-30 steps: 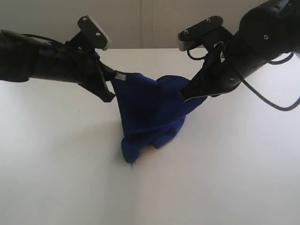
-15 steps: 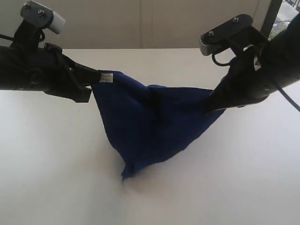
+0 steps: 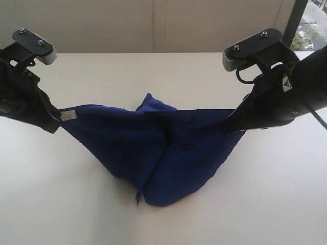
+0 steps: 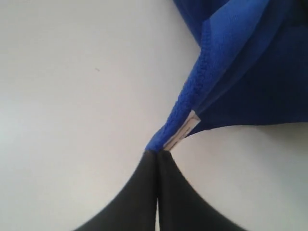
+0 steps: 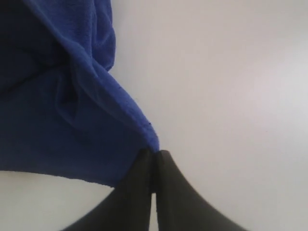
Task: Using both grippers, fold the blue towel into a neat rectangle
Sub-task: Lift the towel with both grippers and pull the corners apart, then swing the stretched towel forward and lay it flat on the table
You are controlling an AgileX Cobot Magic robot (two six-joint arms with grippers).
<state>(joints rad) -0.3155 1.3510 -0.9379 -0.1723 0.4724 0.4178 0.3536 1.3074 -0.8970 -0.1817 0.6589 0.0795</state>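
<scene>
White surface [image 3: 286,199], pale wall [image 3: 153,25] behind. At the left gripper [image 4: 157,153], the black fingers [image 4: 137,192] were pressed together, pinching the corner of the blue towel [image 3: 168,153] that bore a small white label [image 4: 183,134]. At the right gripper [image 5: 153,153], the fingers [image 5: 134,192] were likewise closed on another corner. Between the two grippers, held raised and well apart, the towel hung as a sagging sling. Its bunched lower fold appeared to rest on the surface near the middle, with a loose thread [image 3: 137,200] trailing from its lowest point.
</scene>
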